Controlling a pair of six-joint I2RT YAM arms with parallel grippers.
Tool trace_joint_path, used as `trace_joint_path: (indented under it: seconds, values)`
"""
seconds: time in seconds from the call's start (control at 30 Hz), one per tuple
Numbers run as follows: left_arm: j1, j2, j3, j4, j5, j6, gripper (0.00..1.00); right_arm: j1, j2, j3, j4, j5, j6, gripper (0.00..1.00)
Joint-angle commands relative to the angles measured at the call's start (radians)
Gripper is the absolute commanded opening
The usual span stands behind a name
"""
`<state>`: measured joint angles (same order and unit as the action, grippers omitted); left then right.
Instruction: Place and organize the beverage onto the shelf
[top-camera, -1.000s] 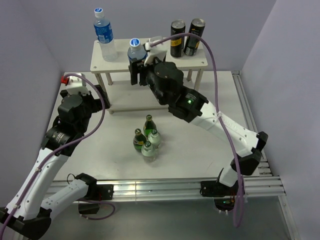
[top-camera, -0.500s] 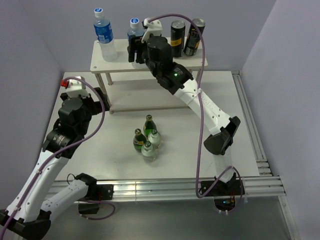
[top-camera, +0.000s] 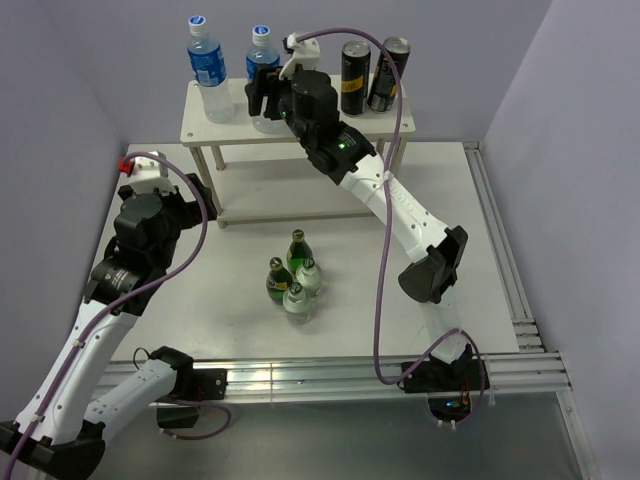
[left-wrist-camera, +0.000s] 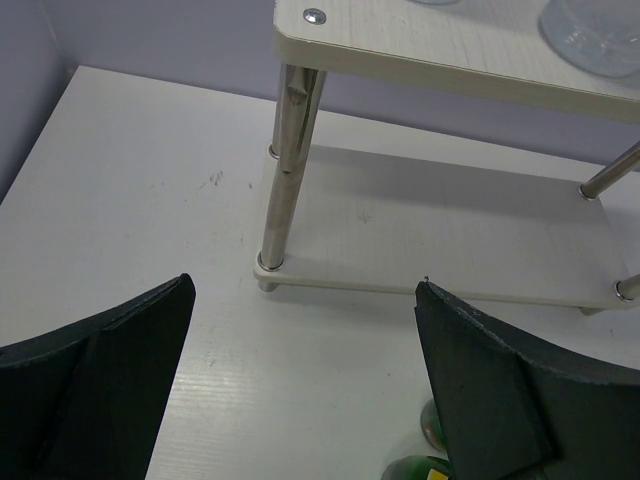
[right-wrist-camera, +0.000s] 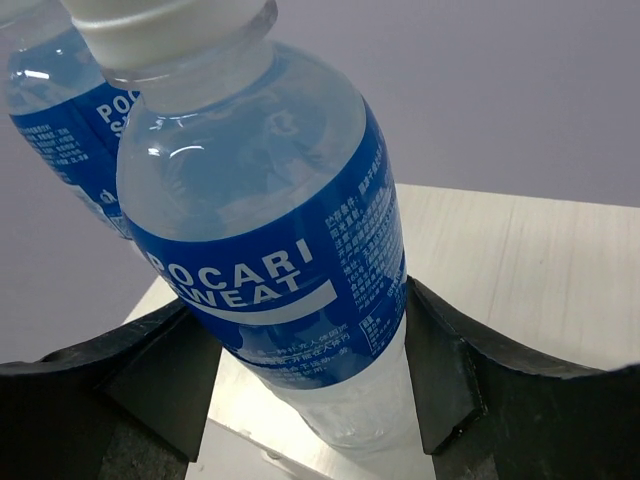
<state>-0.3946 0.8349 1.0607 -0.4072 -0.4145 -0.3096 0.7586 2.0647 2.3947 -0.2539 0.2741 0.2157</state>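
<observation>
The cream-white shelf (top-camera: 235, 125) stands at the back of the table. One blue-label plastic bottle (top-camera: 207, 70) stands on its top board at the left. My right gripper (top-camera: 262, 98) is shut on the second blue-label bottle (top-camera: 262, 62), upright just to the right of the first; in the right wrist view both fingers press on this bottle (right-wrist-camera: 290, 230) over the top board (right-wrist-camera: 520, 260). Two dark green glass bottles (top-camera: 296, 248) and two clear glass bottles (top-camera: 297, 300) stand clustered on the table. My left gripper (top-camera: 195, 190) is open and empty, left of the shelf (left-wrist-camera: 285, 170).
Two dark cans (top-camera: 355, 75) stand on the top board at the right. The shelf's lower board (left-wrist-camera: 450, 230) is bare. Grey walls close the table on the left, back and right. Green bottle tops (left-wrist-camera: 425, 465) show at the bottom of the left wrist view.
My right gripper has carried the blue-label bottle back and left over the top board, to beside the other one. The left arm has barely moved.
</observation>
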Motion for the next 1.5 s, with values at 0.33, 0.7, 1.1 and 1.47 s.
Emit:
trace_joint_path:
  seconds: [0.33, 0.7, 1.1, 1.47]
  values:
    - [0.017, -0.006, 0.004, 0.038, 0.036, -0.014, 0.99, -0.002, 0.04, -0.023, 0.217, -0.029, 0.045, 0.0]
    - [0.023, -0.013, 0.001, 0.039, 0.04, -0.014, 0.99, 0.002, 0.064, -0.081, 0.249, -0.062, 0.027, 0.59]
    - [0.03, -0.013, 0.001, 0.039, 0.046, -0.014, 0.99, 0.025, 0.018, -0.189, 0.251, -0.041, 0.005, 1.0]
    - [0.049, -0.007, 0.004, 0.041, 0.051, -0.017, 0.99, 0.057, -0.158, -0.507, 0.335, 0.014, 0.043, 1.0]
